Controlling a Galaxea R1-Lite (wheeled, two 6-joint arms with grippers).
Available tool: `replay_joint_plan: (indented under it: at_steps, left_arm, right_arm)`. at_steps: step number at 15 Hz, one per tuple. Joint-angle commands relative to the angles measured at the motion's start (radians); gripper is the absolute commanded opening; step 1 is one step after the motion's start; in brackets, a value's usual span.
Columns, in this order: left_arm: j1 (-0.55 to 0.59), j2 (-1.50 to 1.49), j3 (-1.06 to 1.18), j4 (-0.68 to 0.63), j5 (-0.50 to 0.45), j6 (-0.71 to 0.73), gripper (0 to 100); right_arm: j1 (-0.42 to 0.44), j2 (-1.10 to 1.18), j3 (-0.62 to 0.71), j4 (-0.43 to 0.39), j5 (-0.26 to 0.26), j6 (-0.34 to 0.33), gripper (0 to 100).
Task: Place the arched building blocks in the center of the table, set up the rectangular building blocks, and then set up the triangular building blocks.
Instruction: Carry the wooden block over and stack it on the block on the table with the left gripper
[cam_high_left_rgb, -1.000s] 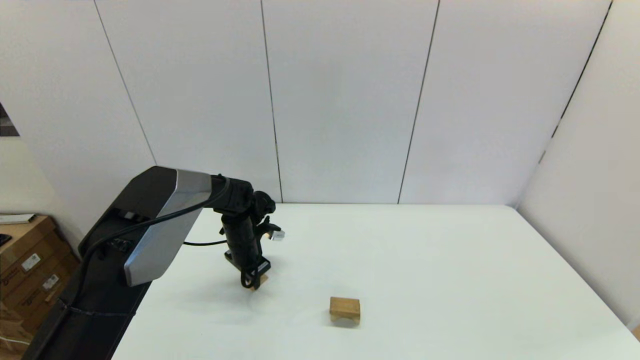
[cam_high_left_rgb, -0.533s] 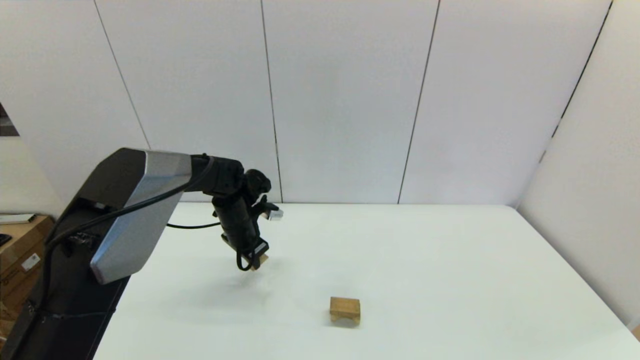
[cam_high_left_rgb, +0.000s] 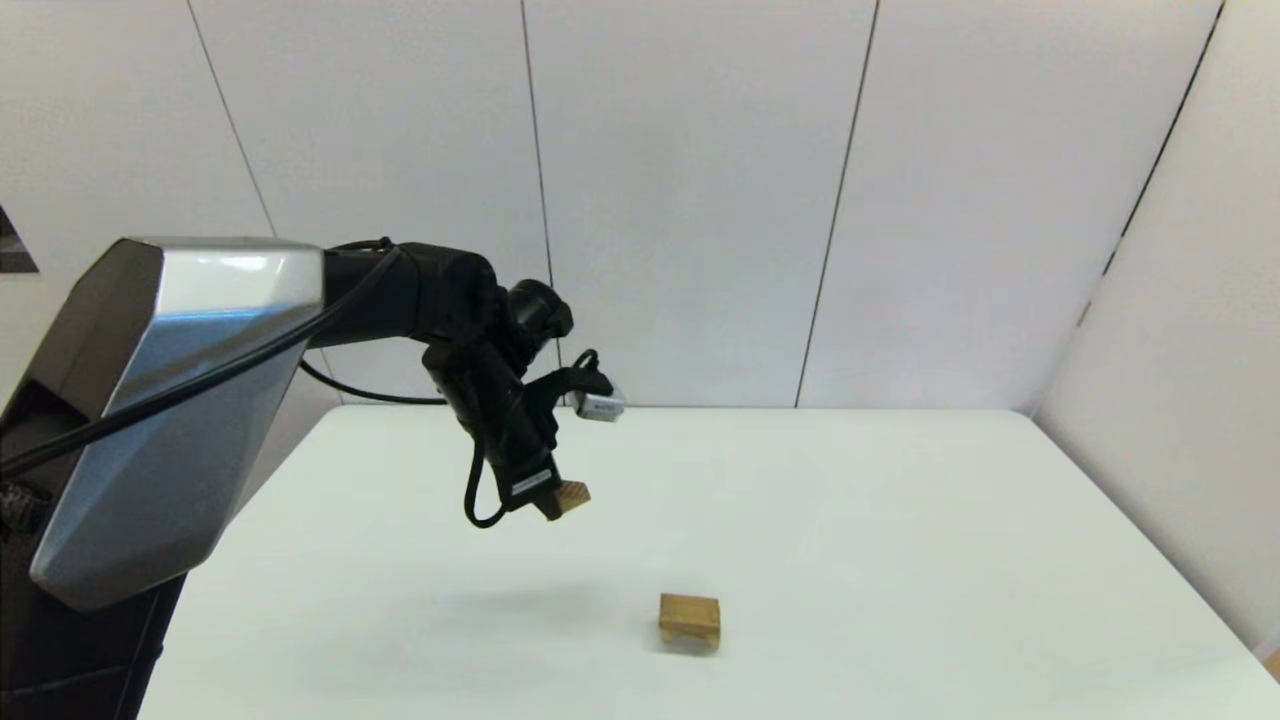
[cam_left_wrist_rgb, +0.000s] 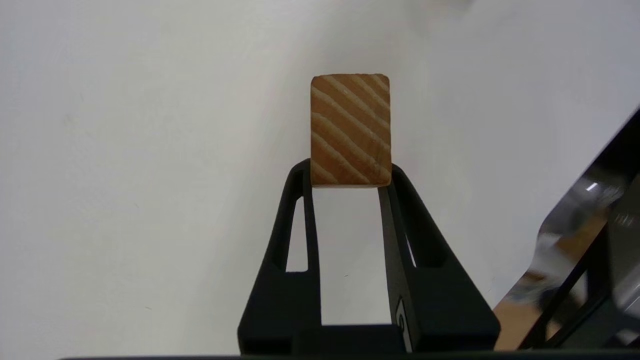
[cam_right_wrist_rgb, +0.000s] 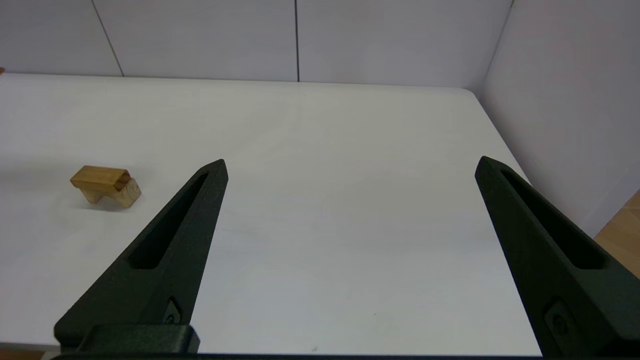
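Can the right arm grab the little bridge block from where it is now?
Probably yes. The right gripper is open, and bare table lies between it and the arch, with nothing in the way. The left gripper, holding another block, hangs above and off to one side.

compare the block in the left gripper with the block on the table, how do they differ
The held block is a solid rectangular piece with no cut-out; the arch block has a curved gap between two legs. The held block hangs in the air, clamped by the left gripper; the arch block stands on the table, untouched. Both are light wood.
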Motion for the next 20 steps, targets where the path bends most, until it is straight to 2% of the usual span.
replay_joint_plan:
  at_steps: [1,3,6,9,13,20]
  left_arm:
    - [-0.063,-0.037,-0.001,0.058,0.005,0.190,0]
    - [-0.114,-0.033,-0.002,0.059,0.007,0.251,0]
    - [-0.221,0.004,-0.004,0.053,0.043,0.256,0]
    - [-0.278,0.055,-0.014,0.018,0.063,0.276,0]
    - [-0.306,0.101,-0.016,-0.047,0.129,0.377,0]
    - [-0.327,0.176,-0.021,-0.146,0.140,0.380,0]
  right_arm:
    - [0.000,0.000,0.000,0.000,0.000,-0.001,100]
    - [0.000,0.000,0.000,0.000,0.000,-0.001,100]
    - [0.000,0.000,0.000,0.000,0.000,-0.001,100]
    - [0.000,0.000,0.000,0.000,0.000,-0.001,100]
    - [0.000,0.000,0.000,0.000,0.000,-0.001,100]
    - [0.000,0.000,0.000,0.000,0.000,-0.001,100]
